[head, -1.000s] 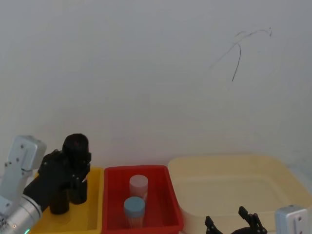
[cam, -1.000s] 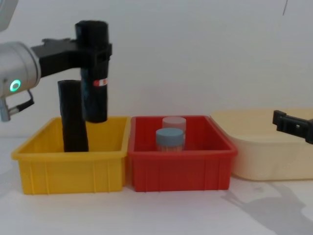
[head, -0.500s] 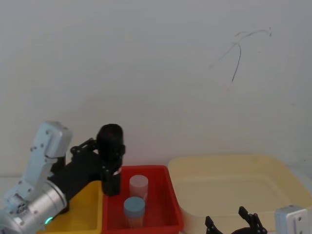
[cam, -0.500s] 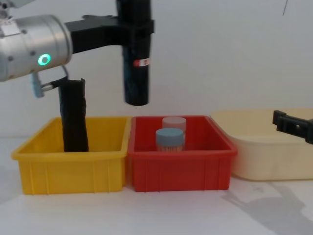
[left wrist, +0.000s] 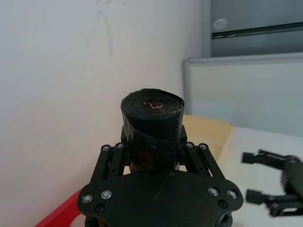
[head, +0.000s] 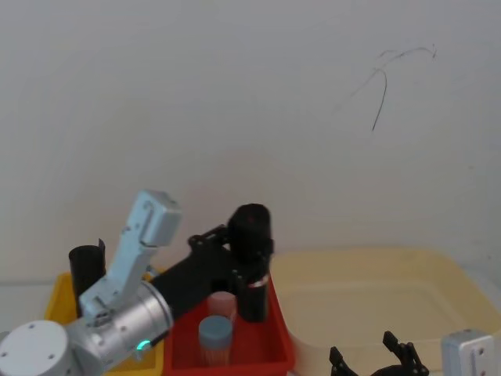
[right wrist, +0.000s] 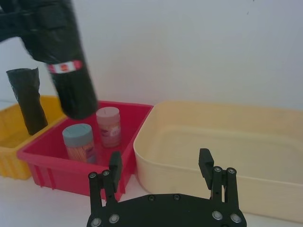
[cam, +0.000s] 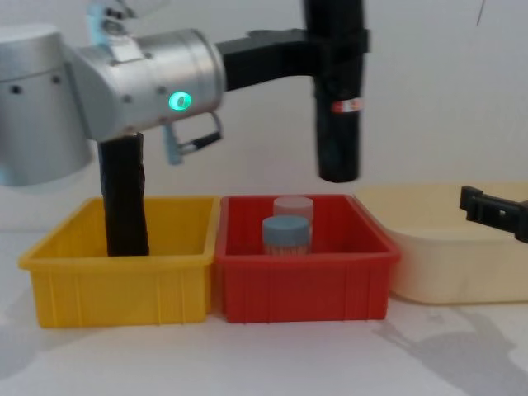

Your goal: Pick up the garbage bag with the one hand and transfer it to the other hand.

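Black plastic, wound into a tight cylindrical roll with a small red-and-white label band: the garbage bag (cam: 338, 144) hung upright in the air above the right end of a red plastic tray (cam: 305, 285). Its lower end was clear of the tray's rim and of the blue-lidded jar (cam: 286, 235) and the pink-lidded jar (cam: 294, 206) standing inside.

The left gripper (cam: 337, 51), on the silver-grey arm with a green glowing ring, reached in sideways and was clamped around the roll's upper part. That high grip left the lower half bare, label included, which looked meant to give the other gripper room to take hold.

The right gripper (right wrist: 160, 163) waited low on the near side of a cream-coloured plastic basin (cam: 445, 264). Its fingers were spread wide and held nothing, and it was well apart from the roll, probably ready to receive it.

On the left, a yellow plastic tray (cam: 115, 285) held a plain black roll (cam: 124, 198) with a ragged top, standing on end.
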